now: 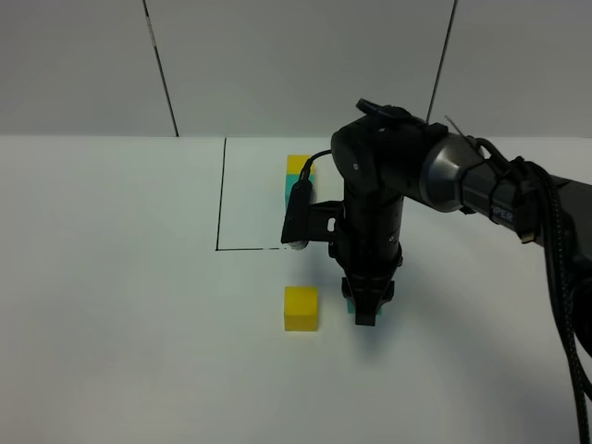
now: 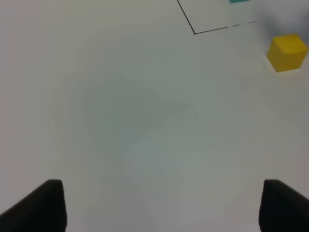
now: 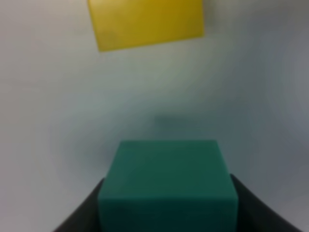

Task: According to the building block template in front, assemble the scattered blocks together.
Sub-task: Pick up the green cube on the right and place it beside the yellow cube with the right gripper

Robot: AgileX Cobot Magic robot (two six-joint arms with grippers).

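The loose teal-green cube (image 3: 166,179) sits between the fingers of my right gripper (image 1: 365,313), which points straight down and is shut on it at table level. In the exterior view only a sliver of this cube (image 1: 351,306) shows. The loose yellow cube (image 1: 301,308) lies on the table just left of it, apart; it also shows in the right wrist view (image 3: 147,21) and the left wrist view (image 2: 287,52). The template (image 1: 298,167), yellow joined to teal, lies inside the marked box behind them, partly hidden by the right arm. My left gripper (image 2: 164,205) is open and empty over bare table.
A thin black line (image 1: 222,194) marks a box on the white table (image 1: 111,305); its front edge runs just behind the cubes. The right arm (image 1: 462,176) and its cables reach in from the right edge. The left arm is out of the exterior view.
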